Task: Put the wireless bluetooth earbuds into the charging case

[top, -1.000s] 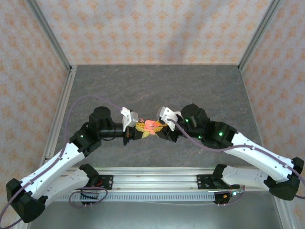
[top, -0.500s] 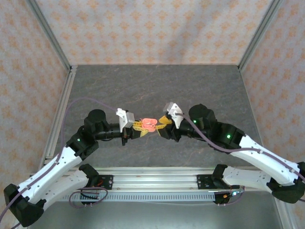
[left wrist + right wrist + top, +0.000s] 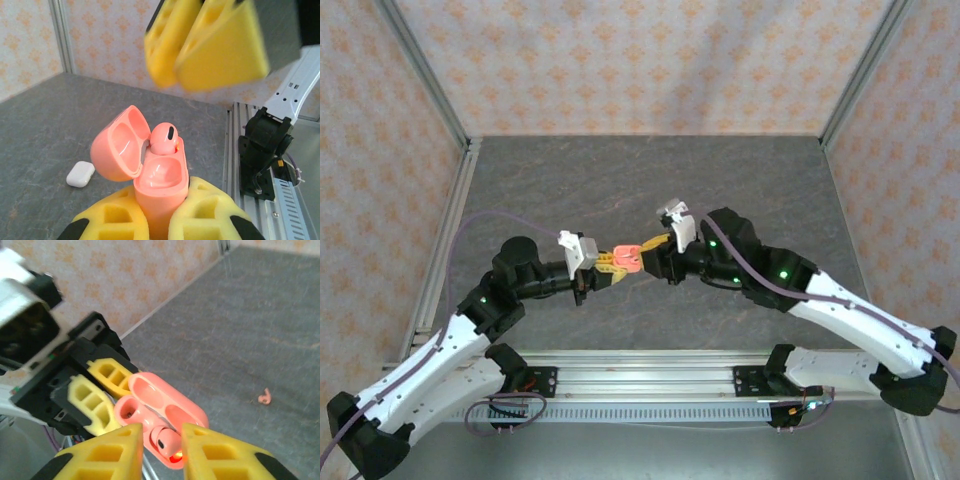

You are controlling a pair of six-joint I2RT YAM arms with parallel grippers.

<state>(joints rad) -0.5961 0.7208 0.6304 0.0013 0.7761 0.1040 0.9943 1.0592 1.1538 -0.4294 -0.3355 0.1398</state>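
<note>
My left gripper [image 3: 611, 263] [image 3: 160, 202] is shut on the base of a coral-pink charging case [image 3: 628, 259] [image 3: 161, 187], held above the table with its lid [image 3: 117, 150] hinged open. One coral-pink earbud [image 3: 162, 139] [image 3: 168, 441] sits in the far socket; the near socket is bare. My right gripper [image 3: 654, 249] [image 3: 161, 439] hovers right over the case [image 3: 150, 405]. Its yellow fingers [image 3: 220, 47] stand a little apart on either side of the seated earbud without touching it. A second coral-pink earbud [image 3: 264, 397] lies loose on the grey table.
A small white case [image 3: 80, 174] lies shut on the table to the left, beyond my left gripper. The aluminium rail [image 3: 650, 380] runs along the near edge. Patterned walls [image 3: 640, 60] enclose the table on three sides.
The right gripper drew back from the case half a second ago, then came in over it again with its fingers narrower. The left gripper with the case shifted slightly left.
</note>
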